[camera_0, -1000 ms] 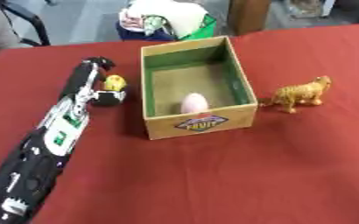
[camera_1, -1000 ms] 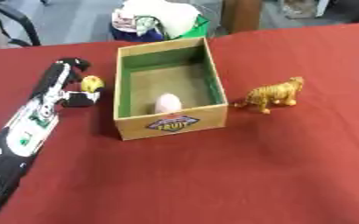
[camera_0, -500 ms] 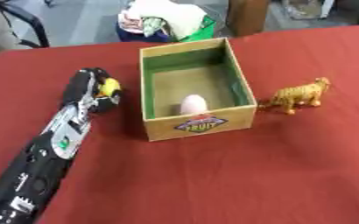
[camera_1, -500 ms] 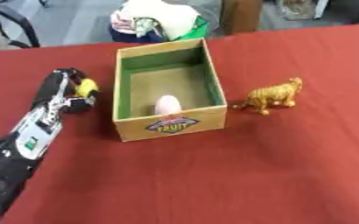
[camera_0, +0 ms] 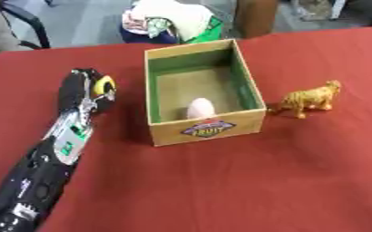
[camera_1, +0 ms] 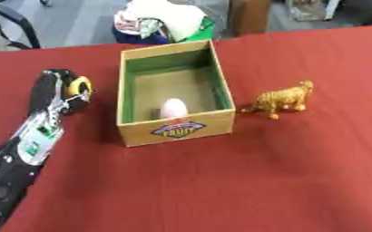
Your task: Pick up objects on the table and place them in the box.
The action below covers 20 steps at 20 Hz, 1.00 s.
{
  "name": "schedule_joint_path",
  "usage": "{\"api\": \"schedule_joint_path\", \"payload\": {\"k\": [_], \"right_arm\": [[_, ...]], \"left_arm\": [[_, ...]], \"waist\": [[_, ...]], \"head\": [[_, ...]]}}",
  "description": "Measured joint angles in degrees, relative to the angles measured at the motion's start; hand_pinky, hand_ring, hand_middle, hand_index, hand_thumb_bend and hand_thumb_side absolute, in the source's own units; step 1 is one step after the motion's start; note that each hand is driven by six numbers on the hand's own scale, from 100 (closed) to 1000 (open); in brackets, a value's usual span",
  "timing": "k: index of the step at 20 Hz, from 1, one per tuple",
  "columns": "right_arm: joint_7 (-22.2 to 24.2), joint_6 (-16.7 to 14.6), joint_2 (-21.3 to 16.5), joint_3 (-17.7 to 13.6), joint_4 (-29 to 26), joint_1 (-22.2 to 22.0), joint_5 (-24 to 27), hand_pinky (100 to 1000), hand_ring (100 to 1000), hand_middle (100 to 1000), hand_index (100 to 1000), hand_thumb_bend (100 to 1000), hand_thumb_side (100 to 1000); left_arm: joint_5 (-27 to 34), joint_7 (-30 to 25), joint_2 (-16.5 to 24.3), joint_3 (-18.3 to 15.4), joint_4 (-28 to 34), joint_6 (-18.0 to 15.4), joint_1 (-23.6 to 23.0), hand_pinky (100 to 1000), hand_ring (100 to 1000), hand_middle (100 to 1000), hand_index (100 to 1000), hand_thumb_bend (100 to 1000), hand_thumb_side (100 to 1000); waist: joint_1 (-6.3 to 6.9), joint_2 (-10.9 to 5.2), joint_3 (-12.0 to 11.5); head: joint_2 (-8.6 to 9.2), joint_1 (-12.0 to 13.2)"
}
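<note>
One left hand point(camera_0: 84, 93) seems curled round a yellow object point(camera_0: 105, 86) beside the box point(camera_0: 208, 131); right fingers unreadable.

Soft, even light falls from above on the red counter point(camera_0: 245, 181), bright enough with no glare. The cardboard box point(camera_0: 206, 130) casts a faint shadow to its left, and its green inner walls are lighter on the left side. The toy tiger point(camera_0: 306, 99) has a small shadow just beneath it. Everything looks slightly blurred; the label on the box reads FRUIT.
</note>
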<state>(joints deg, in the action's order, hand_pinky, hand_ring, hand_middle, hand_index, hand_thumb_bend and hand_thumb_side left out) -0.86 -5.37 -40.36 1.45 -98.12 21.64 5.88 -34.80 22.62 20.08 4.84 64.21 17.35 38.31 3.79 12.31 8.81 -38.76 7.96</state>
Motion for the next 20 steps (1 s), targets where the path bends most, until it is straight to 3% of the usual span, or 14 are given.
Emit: {"api": "schedule_joint_path", "payload": {"k": [7,14,17,18,20], "right_arm": [[0.09,0.05,0.31,0.05,0.00,0.03,0.04,519,653,686,800,100,100],[0.30,-0.13,0.33,0.35,0.01,0.12,0.10,518,651,684,797,100,100],[0.30,-0.13,0.33,0.35,0.04,0.13,0.10,518,652,684,797,100,100],[0.30,-0.13,0.33,0.35,0.11,0.13,0.10,518,652,684,796,100,100],[0.30,-0.13,0.33,0.35,0.23,0.22,0.10,518,652,684,796,100,100]], "left_arm": [[8.11,-1.95,-0.54,4.69,8.77,-3.47,2.70,387,250,285,495,100,100],[7.17,-8.60,-2.67,9.79,10.26,-5.56,6.33,420,276,313,521,124,100],[5.71,-11.95,-3.63,11.60,8.22,-7.05,6.75,458,315,355,557,194,100],[5.26,-13.13,-3.89,12.07,7.52,-7.67,6.79,514,388,433,629,360,100],[4.53,-15.84,-4.04,12.98,6.50,-9.23,6.78,578,489,524,705,496,100]], "waist": [[0.01,0.00,0.28],[0.21,0.00,0.62],[0.31,0.00,0.65],[0.32,0.00,0.66],[0.33,0.00,0.64]], "head": [[0.01,0.31],[0.06,0.80],[0.08,1.00],[0.09,1.03],[0.22,1.04]]}}
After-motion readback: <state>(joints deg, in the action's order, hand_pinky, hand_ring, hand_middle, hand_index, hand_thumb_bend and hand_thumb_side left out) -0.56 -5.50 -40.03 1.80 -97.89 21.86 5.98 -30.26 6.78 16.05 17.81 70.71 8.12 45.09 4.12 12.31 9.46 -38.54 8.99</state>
